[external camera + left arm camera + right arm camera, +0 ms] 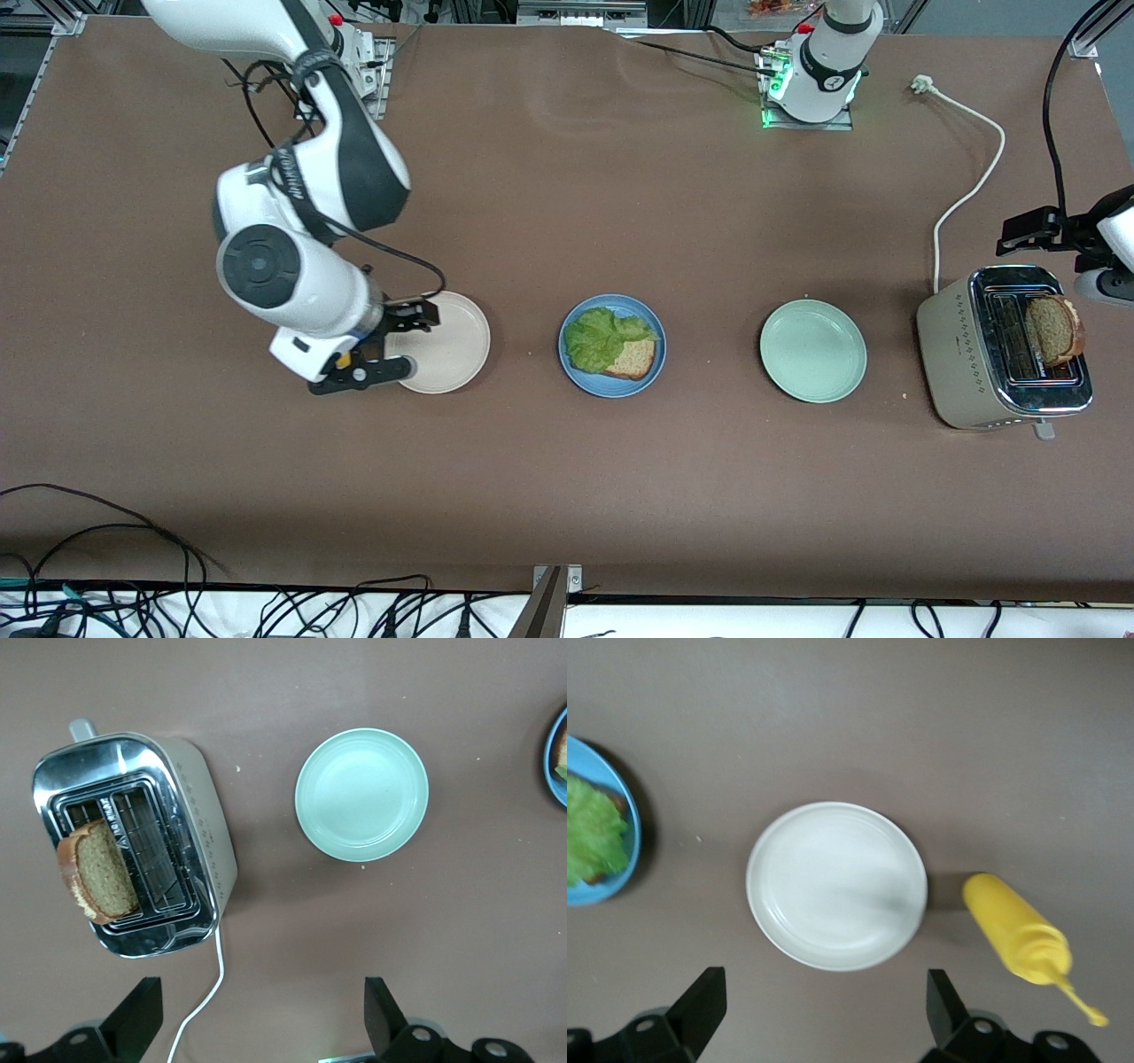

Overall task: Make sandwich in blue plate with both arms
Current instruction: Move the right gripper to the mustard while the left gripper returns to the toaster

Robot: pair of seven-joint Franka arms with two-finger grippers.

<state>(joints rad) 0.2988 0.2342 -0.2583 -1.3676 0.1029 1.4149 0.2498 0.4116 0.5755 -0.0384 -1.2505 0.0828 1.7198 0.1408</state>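
The blue plate (611, 390) sits mid-table with one slice of brown bread (636, 359) on it and a crinkled green lettuce leaf (601, 338) on that slice. A second bread slice (1054, 330) stands in a slot of the toaster (966, 354); it also shows in the left wrist view (97, 870). My left gripper (257, 1019) is open and empty, up in the air over the white cord beside the toaster. My right gripper (824, 1005) is open and empty, over the edge of the beige plate (452, 341).
A pale green plate (812, 350) lies between the blue plate and the toaster. A yellow squeeze bottle (1014, 939) lies beside the beige plate, mostly hidden under the right arm in the front view. The toaster's white cord (970, 190) runs toward the bases.
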